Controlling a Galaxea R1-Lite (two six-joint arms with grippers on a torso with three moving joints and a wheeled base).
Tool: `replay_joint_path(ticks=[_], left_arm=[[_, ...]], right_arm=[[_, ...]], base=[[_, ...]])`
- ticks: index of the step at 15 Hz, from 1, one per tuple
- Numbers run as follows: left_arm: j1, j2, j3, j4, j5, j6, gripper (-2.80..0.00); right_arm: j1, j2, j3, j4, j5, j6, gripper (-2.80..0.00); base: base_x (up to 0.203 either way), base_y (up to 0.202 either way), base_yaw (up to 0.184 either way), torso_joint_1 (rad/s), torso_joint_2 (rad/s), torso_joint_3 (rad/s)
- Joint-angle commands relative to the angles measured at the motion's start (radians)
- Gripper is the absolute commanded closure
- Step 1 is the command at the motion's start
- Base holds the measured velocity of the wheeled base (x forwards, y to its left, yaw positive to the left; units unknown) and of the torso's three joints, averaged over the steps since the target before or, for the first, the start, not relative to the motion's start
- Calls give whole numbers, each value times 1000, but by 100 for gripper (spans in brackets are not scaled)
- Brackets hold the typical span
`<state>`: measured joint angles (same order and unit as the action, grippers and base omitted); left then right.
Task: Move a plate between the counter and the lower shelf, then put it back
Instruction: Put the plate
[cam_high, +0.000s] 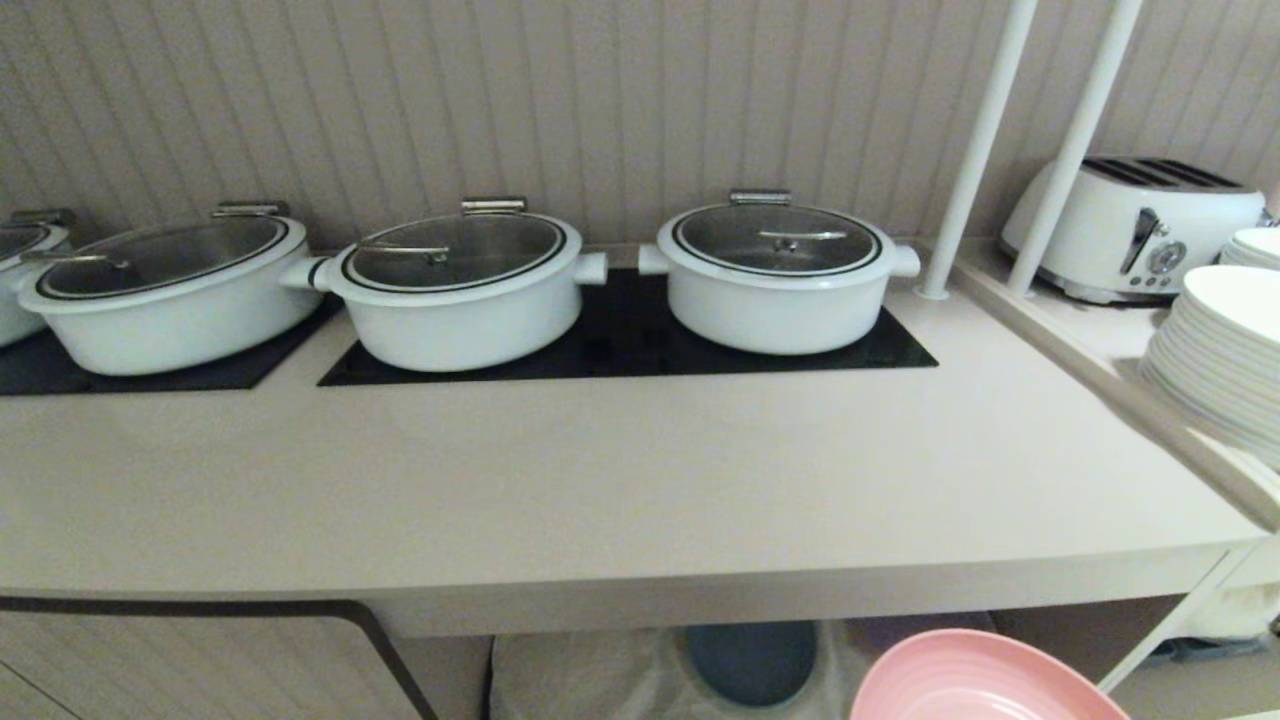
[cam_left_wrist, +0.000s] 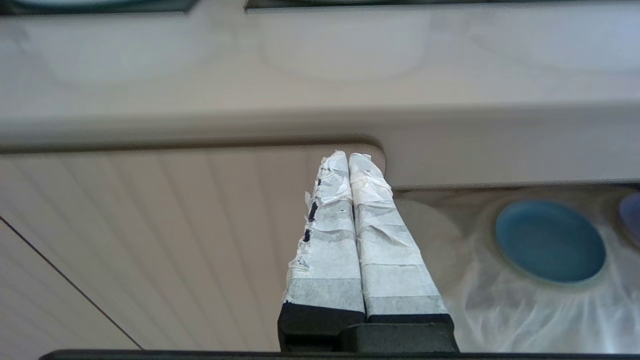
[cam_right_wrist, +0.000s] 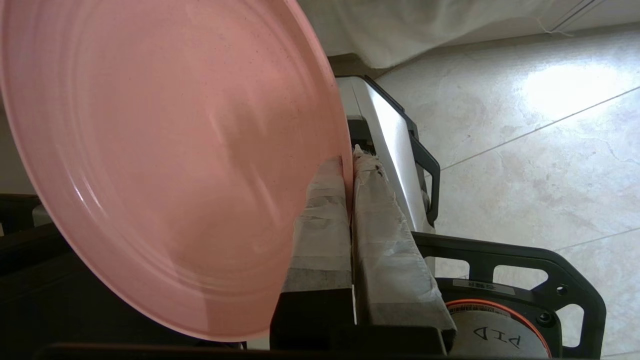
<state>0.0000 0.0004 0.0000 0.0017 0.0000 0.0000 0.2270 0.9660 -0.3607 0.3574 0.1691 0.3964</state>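
The right end effector (cam_right_wrist: 350, 165) is pinching the pink plate (cam_right_wrist: 165, 160) by its rim. One taped finger (cam_right_wrist: 325, 220) is on one side of the rim and the other finger is on the other side, and the two are pressed tight on it. The plate is up in the air, tipped on its edge, with the tiled floor (cam_right_wrist: 540, 125) far under it. In the head view only part of the plate (cam_high: 985, 680) shows, low down in front of the worktop's front edge and toward its right end.

The worktop (cam_high: 620, 480) is long and beige. Three white pots with glass lids (cam_high: 460, 285) sit in a row along its back edge, on black glass panels (cam_high: 620, 350) (a bit of a fourth pot peeks in at the far left). Past the right end is a side ledge with two white poles (cam_high: 980, 150), a white toaster (cam_high: 1130, 225) and a stack of white plates (cam_high: 1220, 350).

Under the worktop is the lower shelf (cam_left_wrist: 525, 310), covered with wrinkly white cloth. A blue plate (cam_left_wrist: 550, 240) lies on the cloth.

The left end effector (cam_left_wrist: 348, 157) hangs in front of the cabinet below the worktop's front edge. Its fingers are pressed together and hold nothing.
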Motion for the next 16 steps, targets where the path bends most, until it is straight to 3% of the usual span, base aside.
replay_joint_path(ticks=[1,6,16], left_arm=[[0,0,0,0,0,0,0],[0,0,0,0,0,0,0],[0,0,0,0,0,0,0]], right_arm=[[2,0,2,2,1,2,0],[2,0,0,2,1,2,0],[3,-1,0,2,1,2,0]], base=[[0,0,0,298,-614,-300],[0,0,0,254,-493,-244],[0,0,0,145,-293,-141]])
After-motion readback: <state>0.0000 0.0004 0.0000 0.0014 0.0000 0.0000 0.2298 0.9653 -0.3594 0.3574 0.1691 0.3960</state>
